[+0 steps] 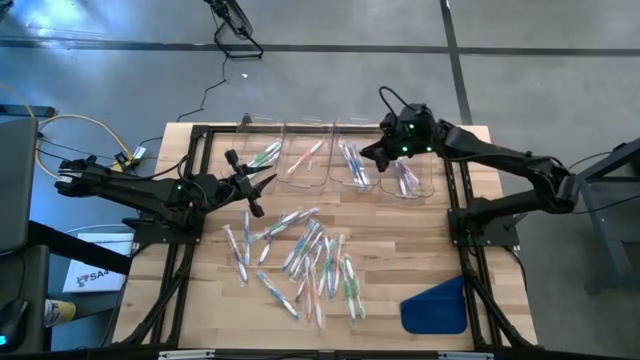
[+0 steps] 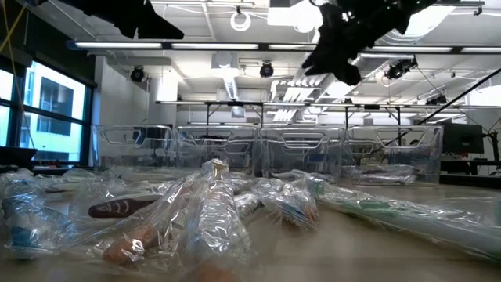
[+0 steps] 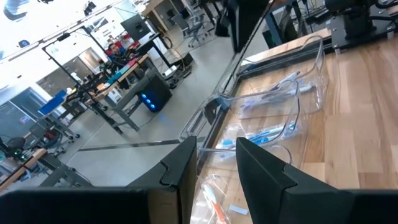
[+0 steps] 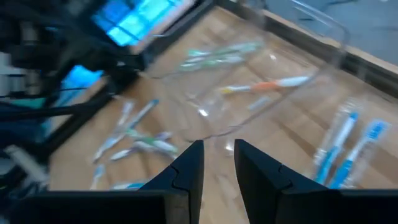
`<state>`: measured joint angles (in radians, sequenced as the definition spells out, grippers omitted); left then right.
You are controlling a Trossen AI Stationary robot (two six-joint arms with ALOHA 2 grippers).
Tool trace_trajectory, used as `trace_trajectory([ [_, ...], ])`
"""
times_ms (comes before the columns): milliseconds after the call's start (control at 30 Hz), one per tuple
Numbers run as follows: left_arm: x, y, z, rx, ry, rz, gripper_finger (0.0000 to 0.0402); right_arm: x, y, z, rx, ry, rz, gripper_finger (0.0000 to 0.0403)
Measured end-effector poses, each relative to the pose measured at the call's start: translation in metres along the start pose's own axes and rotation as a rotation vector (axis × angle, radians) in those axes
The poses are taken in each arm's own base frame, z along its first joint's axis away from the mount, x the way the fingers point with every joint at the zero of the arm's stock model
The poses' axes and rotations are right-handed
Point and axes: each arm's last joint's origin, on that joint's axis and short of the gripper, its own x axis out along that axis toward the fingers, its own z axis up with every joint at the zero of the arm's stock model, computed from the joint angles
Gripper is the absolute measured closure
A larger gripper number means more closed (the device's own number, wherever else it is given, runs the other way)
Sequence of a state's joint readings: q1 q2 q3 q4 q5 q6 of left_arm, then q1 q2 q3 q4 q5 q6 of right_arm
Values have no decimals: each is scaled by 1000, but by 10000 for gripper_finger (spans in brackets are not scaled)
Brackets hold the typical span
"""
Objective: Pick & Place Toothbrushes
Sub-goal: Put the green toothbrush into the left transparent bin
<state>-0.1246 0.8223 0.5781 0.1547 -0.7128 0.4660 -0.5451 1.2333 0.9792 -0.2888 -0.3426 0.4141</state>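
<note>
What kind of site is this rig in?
Probably a robotics lab or workshop, in an open industrial hall. Signs: a concrete floor around the wooden table, workbenches with gear behind, and exposed ceiling lights over more framed stations.

Four clear plastic rectangular bins point(image 1: 340, 150) in a row along far edge of light wooden slatted table point(image 1: 420, 240). Blue flat cloth-like piece point(image 1: 437, 306) at near right corner, well apart from bins. Black metal frame rails point(image 1: 190, 190) border the tabletop.
</note>
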Motion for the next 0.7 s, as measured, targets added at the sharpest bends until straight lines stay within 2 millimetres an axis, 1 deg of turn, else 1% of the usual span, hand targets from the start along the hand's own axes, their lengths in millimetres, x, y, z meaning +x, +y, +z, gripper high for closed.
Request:
trace_trajectory([
  [167, 0, -1, 0, 5, -5, -24, 294, -12, 13, -1, -29, -17, 53, 322],
  [233, 0, -1, -1, 11, 0, -29, 294, -15, 18, -4, -45, -7, 59, 331],
  [300, 0, -2, -2, 19, 8, -33, 294, -16, 23, -8, -90, 6, 56, 349],
  [400, -1, -1, -2, 32, 8, -33, 294, -19, 31, -15, -139, 29, 21, 387],
  [433, -2, 0, -2, 37, 5, -31, 294, -20, 33, -17, -150, 31, 9, 393],
  [567, -4, 3, -1, 34, -5, -26, 294, -21, 43, -22, -178, 25, -13, 399],
  [700, -7, 6, -1, 35, -3, -27, 294, -22, 53, -27, -217, 27, 15, 400],
])
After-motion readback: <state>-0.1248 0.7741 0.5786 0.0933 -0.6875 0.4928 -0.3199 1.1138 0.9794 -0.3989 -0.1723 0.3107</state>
